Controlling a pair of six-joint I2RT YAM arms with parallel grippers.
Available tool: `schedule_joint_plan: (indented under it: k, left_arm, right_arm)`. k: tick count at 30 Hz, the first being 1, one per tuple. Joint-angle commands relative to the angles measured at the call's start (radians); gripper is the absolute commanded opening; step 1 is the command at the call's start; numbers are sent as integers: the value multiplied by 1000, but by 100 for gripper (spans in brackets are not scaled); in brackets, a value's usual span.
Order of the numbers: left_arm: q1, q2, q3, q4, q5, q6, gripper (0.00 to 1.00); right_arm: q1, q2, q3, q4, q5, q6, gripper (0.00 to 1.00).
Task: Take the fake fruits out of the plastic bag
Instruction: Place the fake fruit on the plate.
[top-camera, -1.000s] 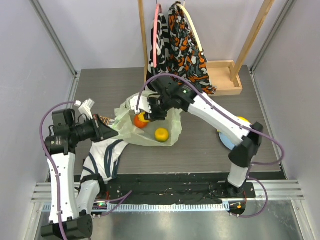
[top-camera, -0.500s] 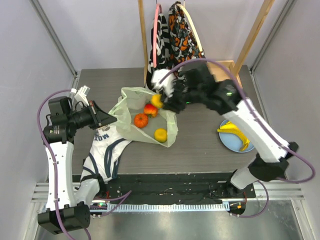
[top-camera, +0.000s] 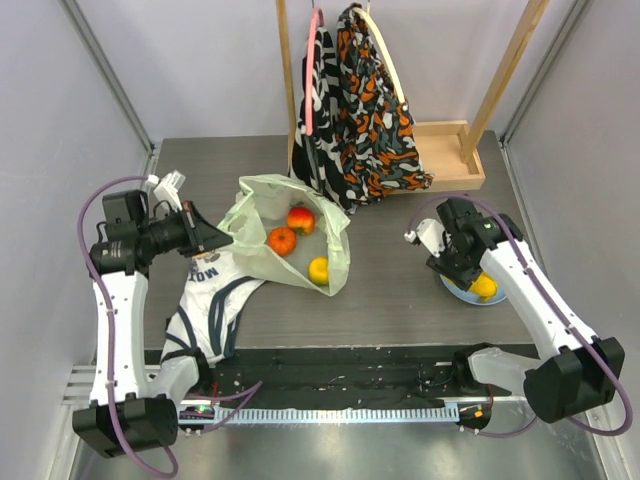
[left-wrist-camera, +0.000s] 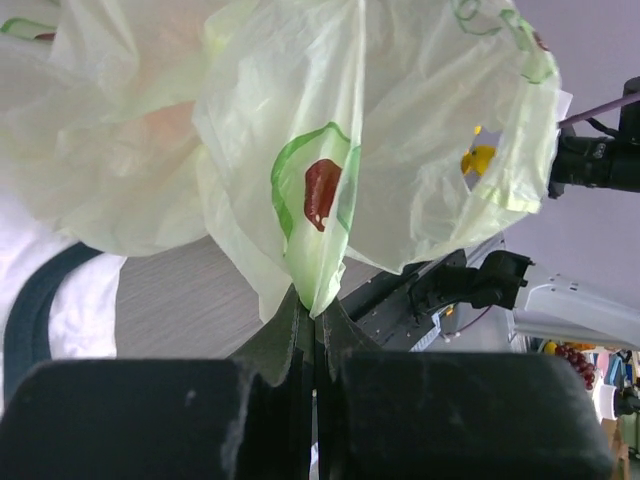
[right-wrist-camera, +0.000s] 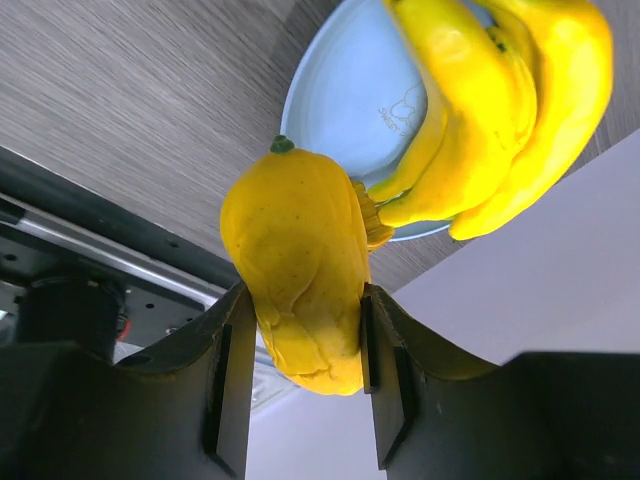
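Note:
The plastic bag (top-camera: 262, 205) lies left of centre on the table, pale green and crinkly, its mouth held up. My left gripper (top-camera: 207, 240) is shut on the bag's edge (left-wrist-camera: 312, 285). Inside the bag show three fake fruits: a red one (top-camera: 300, 218), an orange-red one (top-camera: 282, 240) and a yellow one (top-camera: 319, 270). My right gripper (top-camera: 466, 272) hangs over a blue plate (top-camera: 452, 287) at the right, shut on a yellow fruit (right-wrist-camera: 298, 265). A yellow banana (right-wrist-camera: 500, 110) lies on the plate (right-wrist-camera: 340, 100).
A white garment with navy stripes (top-camera: 212, 300) lies under and in front of the bag. Patterned black-white and orange cloths (top-camera: 360, 110) hang from a wooden rack (top-camera: 450, 155) at the back. Grey walls close in both sides.
My right arm has swung from the bag's mouth to the right, carrying the yellow fruit to above the blue plate. The left gripper has kept its hold on the bag.

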Motion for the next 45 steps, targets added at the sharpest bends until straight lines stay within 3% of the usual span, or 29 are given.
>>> schedule_joint_plan:
  k: [1,16,22,25,27,31,34,39,41,45]
  left_arm:
    - [-7,68,18,-27,-37,80,0]
    - [-10,216,62,-79,-129,157,0]
    - [-10,233,77,-87,-155,171,0]
    - [-10,237,77,-80,-153,165,0]
    - [-10,237,88,-83,-153,165,0]
    - [-11,230,99,-94,-155,171,0]
    - [-10,216,85,-91,-138,171,0]
    - [-14,169,81,-111,-110,174,0]
    - [-14,147,74,-126,-100,163,0]
    - [-14,52,42,-134,-69,99,0]
  right_arm:
    - [-11,2,-51,132,84,-97,11]
    - [-65,-53,-367,601,-52,-442,18]
    - [-108,-104,-465,678,-147,-616,35]
    - [-129,-151,-530,729,-161,-710,51]
    - [-136,-185,-568,743,-158,-744,56]
    - [-146,-249,-578,744,-201,-737,76]
    - [-146,-268,-570,743,-195,-723,76]
    - [-146,-282,-336,539,-322,-640,77]
    - [-134,-276,-218,482,-381,-574,99]
    - [-116,-185,173,369,-656,-407,100]
